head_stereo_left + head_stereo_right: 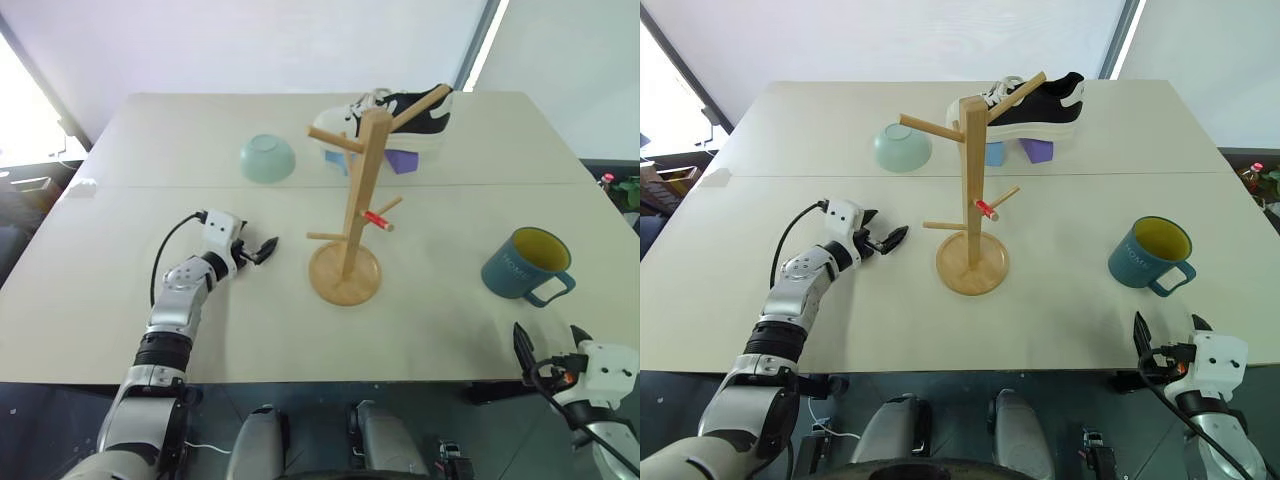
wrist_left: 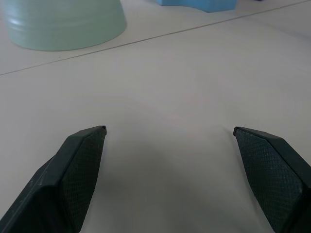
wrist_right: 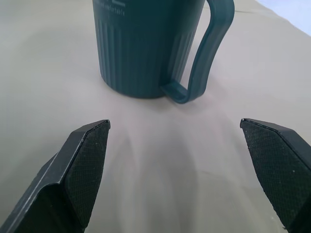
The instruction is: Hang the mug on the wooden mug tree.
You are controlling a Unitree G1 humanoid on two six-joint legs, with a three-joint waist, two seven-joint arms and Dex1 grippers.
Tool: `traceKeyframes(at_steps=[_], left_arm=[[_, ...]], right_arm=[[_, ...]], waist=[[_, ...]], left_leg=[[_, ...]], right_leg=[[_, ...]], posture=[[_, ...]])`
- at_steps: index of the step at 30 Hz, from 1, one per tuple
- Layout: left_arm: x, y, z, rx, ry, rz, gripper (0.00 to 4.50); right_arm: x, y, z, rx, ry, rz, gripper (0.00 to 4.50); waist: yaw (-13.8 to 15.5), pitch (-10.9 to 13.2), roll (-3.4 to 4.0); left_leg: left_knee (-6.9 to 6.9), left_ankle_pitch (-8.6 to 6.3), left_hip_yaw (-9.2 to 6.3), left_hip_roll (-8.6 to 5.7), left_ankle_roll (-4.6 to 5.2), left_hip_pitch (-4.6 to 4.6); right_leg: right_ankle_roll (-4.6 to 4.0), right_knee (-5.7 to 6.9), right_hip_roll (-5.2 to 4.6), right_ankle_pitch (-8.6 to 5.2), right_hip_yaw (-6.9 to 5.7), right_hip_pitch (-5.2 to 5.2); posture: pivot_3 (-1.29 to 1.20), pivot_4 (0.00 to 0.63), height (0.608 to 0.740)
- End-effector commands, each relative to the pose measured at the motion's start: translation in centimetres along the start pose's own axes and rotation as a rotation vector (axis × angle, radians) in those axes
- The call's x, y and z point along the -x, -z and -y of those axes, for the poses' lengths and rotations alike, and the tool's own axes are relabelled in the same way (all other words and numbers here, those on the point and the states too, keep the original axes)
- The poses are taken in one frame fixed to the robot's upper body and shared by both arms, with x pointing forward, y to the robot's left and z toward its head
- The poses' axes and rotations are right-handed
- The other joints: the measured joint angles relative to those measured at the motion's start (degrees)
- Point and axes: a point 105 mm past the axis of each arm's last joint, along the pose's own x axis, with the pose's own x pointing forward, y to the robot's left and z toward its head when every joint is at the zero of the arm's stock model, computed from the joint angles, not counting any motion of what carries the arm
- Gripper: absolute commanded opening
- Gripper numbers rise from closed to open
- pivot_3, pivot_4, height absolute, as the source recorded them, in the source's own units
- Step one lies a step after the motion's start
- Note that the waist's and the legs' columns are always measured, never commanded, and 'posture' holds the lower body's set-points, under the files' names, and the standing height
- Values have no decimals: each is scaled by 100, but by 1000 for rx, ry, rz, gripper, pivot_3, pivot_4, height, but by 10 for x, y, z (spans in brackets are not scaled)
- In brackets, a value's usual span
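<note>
One dusty-blue ceramic mug [image 1: 526, 264] stands upright on the pale beige table [image 1: 200, 160], right of one light-wood mug tree [image 1: 353, 205]. Left gripper [image 1: 268, 249] and right gripper [image 1: 548, 346], fingers spread, hold nothing.

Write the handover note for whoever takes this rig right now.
Left gripper: open, empty, low over the table left of the wooden mug tree.
Right gripper: open, empty, at the near edge, short of the mug.
Mug: upright on the table, right of the tree, handle toward the robot's right.
Done: nothing; the mug is not grasped.
Left: grasp the mug, lift it, hook its handle over a peg.
</note>
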Motion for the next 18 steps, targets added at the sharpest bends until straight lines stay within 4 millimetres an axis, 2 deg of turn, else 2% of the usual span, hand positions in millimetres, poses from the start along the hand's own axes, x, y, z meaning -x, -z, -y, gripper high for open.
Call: traceKeyframes(at_steps=[1,9,13,16,18], left_arm=[[2,-10,-11,-17,-44,20,4500],[16,-4,-12,-19,-25,12,4500],[31,-5,-5,-61,75,19,4500],[50,-5,14,-103,251,19,4500],[77,-1,43,-114,488,-14,4500]], right_arm=[[-1,-8,4,22,12,24,4436],[-2,-8,1,23,3,25,4436],[-2,-10,1,20,6,30,4436],[-3,-11,2,19,12,32,4436],[-2,-15,2,17,13,39,4436]], waist=[[2,0,0],[-9,0,0],[-25,0,1],[-31,-2,3],[-43,-2,3]], left_leg=[[0,0,0,0,0,0],[-2,0,1,1,0,0],[-3,0,1,3,0,1],[-6,0,4,6,0,1],[-9,0,9,14,0,1]], right_leg=[[0,0,0,0,0,0],[0,0,0,0,1,0],[-1,0,-1,0,2,-1],[-3,0,-3,-1,3,-5],[-5,0,-9,-2,6,-7]], posture=[[0,150,740],[0,150,740],[0,150,740],[0,150,740],[0,150,740]])
